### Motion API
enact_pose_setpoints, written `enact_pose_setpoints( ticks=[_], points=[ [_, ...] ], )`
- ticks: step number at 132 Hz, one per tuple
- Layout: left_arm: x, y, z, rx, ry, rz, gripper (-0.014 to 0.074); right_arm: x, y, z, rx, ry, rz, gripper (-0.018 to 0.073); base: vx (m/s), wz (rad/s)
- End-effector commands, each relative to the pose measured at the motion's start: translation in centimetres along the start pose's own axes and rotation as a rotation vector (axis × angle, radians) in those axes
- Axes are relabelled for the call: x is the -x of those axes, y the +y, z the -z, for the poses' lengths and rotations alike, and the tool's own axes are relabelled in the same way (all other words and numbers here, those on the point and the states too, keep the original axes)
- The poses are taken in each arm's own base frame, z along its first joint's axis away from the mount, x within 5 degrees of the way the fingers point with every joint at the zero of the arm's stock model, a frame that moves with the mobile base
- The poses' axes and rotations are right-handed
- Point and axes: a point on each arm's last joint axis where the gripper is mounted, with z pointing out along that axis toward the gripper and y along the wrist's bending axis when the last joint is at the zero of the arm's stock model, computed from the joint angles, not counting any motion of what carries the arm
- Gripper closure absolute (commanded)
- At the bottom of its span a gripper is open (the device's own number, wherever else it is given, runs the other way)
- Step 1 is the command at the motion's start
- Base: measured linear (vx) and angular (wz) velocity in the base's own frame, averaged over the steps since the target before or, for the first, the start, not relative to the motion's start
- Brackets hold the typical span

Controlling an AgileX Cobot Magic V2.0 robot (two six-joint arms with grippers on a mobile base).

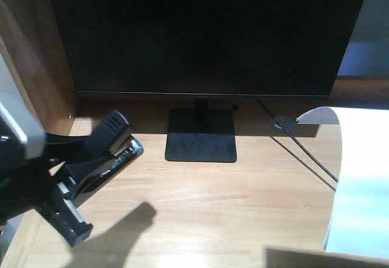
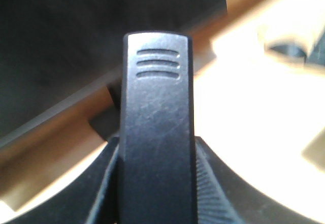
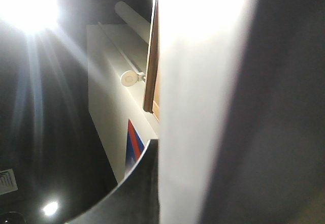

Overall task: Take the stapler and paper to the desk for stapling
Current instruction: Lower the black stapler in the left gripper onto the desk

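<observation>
Here, your left end effector sits at about 8 o'clock in the front view, its black fingers closed tight on the stapler from both sides. The stapler points toward 2 o'clock, nose toward the monitor stand, with its metal staple channel catching light on the underside. You cannot tell from this angle whether the nose touches the surface or hangs just above it. In the left wrist view the stapler fills the middle of the picture, standing toward 12 o'clock between the ribbed fingers. Three short moulded grooves mark its far end, and you can read no label or lettering on the scuffed black top. The paper is at 4 o'clock in the front view, lifted off the surface, and its upper corner curls over toward 10 o'clock. In the right wrist view the sheet runs edge-on from 12 to 6 o'clock, and one dark finger of your right end effector lies flat against it, nipping it. The monitor spans 12 o'clock with a dark screen, and the small mark on its lower bezel is too small to read. A black cable runs toward 4 o'clock.
</observation>
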Motion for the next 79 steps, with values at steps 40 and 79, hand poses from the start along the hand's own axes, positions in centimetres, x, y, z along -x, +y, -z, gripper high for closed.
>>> enact_pose_setpoints(
  ticks=[40, 79],
  points=[
    [-1.2, 1.6, -3.2, -0.129, 0.040, -0.228, 0.0603, 0.3, 0.7, -0.6, 0.043, -0.014, 0.013, 0.0561, 0.00, 0.00],
    [-2.5, 2.8, -6.1, -0.377, -0.010, -0.197, 0.0603, 0.3, 0.7, -0.6, 0.046, -0.015, 0.013, 0.0561, 0.00, 0.00]
  ],
)
